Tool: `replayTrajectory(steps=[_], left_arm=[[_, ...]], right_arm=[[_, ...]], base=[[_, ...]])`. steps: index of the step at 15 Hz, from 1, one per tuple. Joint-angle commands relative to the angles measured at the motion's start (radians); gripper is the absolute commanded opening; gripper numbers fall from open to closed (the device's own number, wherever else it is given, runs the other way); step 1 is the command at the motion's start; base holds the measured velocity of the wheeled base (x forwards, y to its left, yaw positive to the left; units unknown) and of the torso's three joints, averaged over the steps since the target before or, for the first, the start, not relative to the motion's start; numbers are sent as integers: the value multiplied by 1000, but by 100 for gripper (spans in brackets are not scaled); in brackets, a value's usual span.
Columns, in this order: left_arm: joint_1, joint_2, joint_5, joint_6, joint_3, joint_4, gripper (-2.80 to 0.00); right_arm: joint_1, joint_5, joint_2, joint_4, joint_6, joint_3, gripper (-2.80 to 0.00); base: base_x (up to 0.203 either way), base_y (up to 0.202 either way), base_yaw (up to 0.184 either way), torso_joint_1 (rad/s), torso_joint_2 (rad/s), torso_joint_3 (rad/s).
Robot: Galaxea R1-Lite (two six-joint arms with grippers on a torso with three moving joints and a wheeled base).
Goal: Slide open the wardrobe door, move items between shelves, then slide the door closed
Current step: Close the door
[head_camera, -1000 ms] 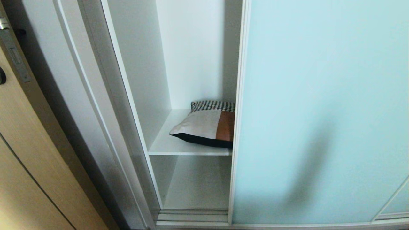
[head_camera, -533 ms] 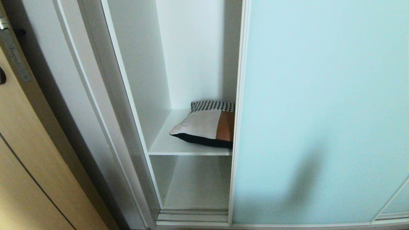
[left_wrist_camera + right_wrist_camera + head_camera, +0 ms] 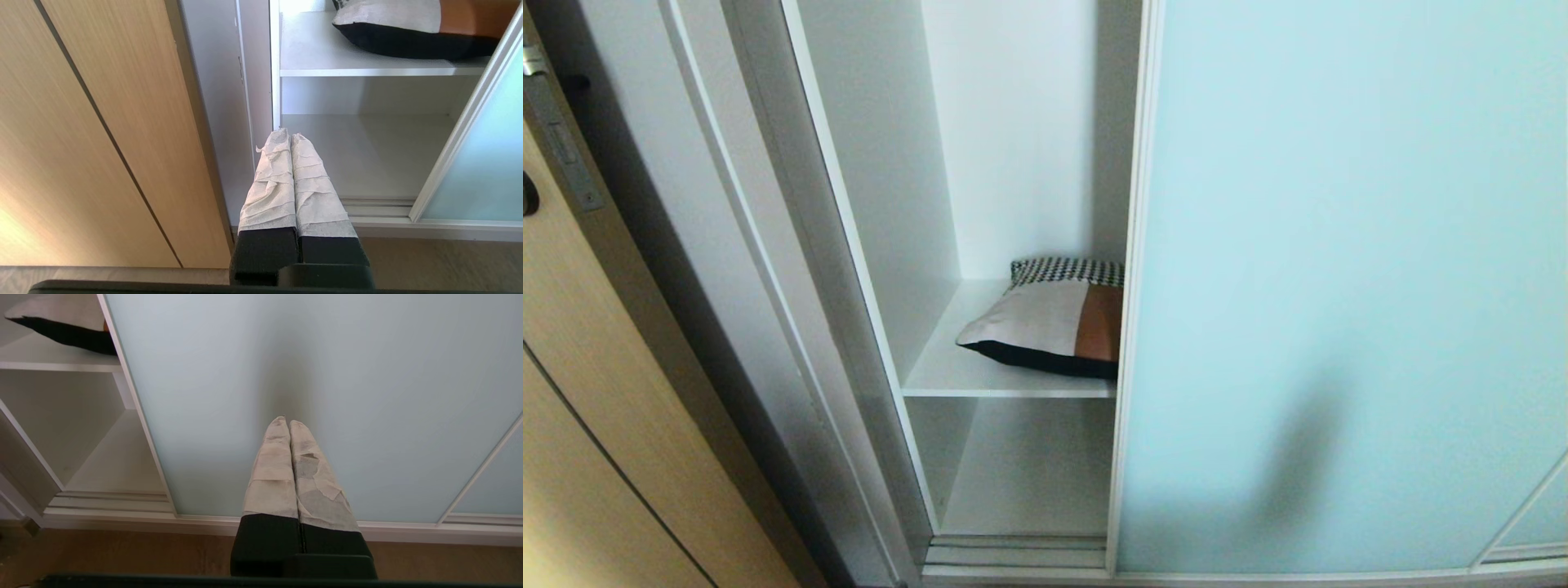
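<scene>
The frosted aqua sliding wardrobe door [image 3: 1339,286] covers the right part of the wardrobe and leaves a gap open on the left. In that gap a patchwork cushion [image 3: 1054,318] lies on a white shelf [image 3: 947,376], partly hidden behind the door's edge. A lower white shelf [image 3: 1029,482] below it holds nothing. Neither arm is in the head view. My left gripper [image 3: 287,134] is shut and empty, low before the wardrobe's left side panel. My right gripper [image 3: 284,421] is shut and empty, pointing at the door's [image 3: 327,375] glass with a gap between them.
A tan wooden door [image 3: 596,408] with a metal latch plate [image 3: 560,139] stands at the left. The door's bottom track [image 3: 1013,555] runs along the wardrobe's base above the brown floor [image 3: 122,551]. A second glass panel [image 3: 1535,514] shows at the lower right.
The shadow on the glass door has slid downward and shrunk over the second. The door, the cushion and the camera have not moved.
</scene>
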Motion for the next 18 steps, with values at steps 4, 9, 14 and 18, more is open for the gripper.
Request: replayTrajectory(steps=[4, 9, 14, 18], left_arm=[[1, 1, 0, 2, 0, 0, -280], [1, 1, 0, 0, 0, 0, -280], [1, 1, 0, 0, 0, 0, -280], [1, 1, 0, 0, 0, 0, -280]], right_arm=[[-1, 0, 2, 3, 15, 5, -280], [0, 0, 2, 3, 15, 5, -280], [0, 0, 2, 3, 15, 4, -280], [0, 0, 2, 3, 15, 5, -280]], base=[[0, 0, 0, 0, 0, 0], [0, 0, 0, 0, 0, 0], [0, 0, 0, 0, 0, 0], [0, 0, 0, 0, 0, 0]])
